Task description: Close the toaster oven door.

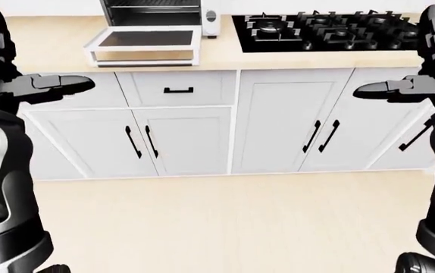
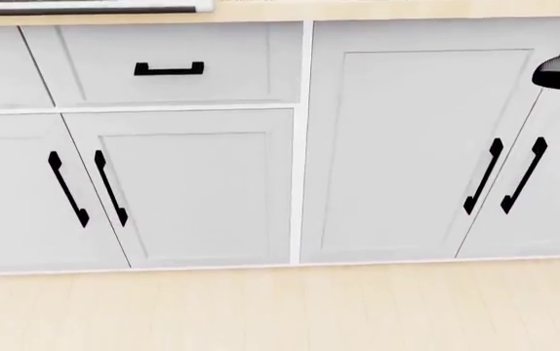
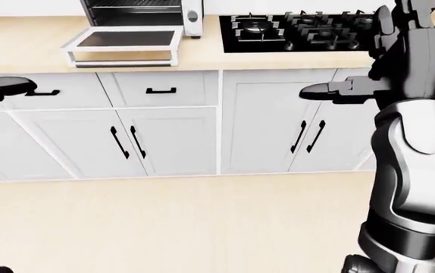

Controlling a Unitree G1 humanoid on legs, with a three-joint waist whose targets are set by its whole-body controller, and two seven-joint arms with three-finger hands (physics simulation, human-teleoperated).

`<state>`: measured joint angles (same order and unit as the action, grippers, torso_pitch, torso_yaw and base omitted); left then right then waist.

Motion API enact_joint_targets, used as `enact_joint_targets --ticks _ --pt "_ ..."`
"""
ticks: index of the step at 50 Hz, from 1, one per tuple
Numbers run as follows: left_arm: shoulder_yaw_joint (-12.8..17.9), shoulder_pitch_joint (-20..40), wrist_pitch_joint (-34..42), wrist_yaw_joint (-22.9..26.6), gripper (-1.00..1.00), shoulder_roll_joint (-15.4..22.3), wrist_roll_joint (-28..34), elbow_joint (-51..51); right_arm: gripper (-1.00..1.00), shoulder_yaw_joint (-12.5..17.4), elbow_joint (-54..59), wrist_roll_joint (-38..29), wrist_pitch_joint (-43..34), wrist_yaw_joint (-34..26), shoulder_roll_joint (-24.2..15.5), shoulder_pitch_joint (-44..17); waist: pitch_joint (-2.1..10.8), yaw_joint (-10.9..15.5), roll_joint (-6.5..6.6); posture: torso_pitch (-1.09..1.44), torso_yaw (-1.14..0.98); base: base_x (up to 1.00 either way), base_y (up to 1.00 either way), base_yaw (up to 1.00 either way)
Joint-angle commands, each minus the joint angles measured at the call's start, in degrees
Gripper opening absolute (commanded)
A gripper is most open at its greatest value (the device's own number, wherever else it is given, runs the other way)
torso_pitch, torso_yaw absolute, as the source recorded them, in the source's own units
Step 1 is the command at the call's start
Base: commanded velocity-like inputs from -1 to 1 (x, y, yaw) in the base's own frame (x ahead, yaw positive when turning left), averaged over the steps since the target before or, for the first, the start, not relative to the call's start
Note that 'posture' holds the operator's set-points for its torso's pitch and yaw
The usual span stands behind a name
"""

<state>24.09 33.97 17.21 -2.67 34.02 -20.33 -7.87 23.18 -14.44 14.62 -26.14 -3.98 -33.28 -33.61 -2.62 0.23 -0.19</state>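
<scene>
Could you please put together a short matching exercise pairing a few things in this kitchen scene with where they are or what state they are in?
Things:
1. toaster oven door
2. gas cooktop
3. drawer
4. right hand

Descriptions:
A. black, set into the counter at the right of the toaster oven in the left-eye view
B. raised, fingers open, holding nothing
C. folded down flat over the counter
D. shut, with one short black handle, below the toaster oven

Pairs: 1-C, 2-A, 3-D, 4-B
</scene>
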Motion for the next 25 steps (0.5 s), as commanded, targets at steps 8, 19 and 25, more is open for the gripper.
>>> enact_joint_targets --ticks 8,19,25 --pt "0.9 2.3 -1.4 -0.6 1.0 2.8 -1.0 -0.8 1.0 0.5 -1.7 0.4 1.7 0.1 -1.7 -1.8 1.3 0.0 0.1 0.0 0.0 0.0 0.0 0.0" --pt "1.3 3.6 -1.2 -1.2 1.0 4.8 -1.9 0.1 1.0 0.7 -1.3 0.7 1.3 -0.1 -3.0 -2.9 1.47 -0.1 0.59 0.0 0.0 0.03 0.01 0.0" --pt "1.3 3.6 -1.3 -1.4 1.0 5.2 -2.0 0.3 1.0 0.7 -1.6 0.9 0.9 0.0 -3.1 -3.0 0.64 -0.3 0.63 0.0 0.0 0.15 0.1 0.0"
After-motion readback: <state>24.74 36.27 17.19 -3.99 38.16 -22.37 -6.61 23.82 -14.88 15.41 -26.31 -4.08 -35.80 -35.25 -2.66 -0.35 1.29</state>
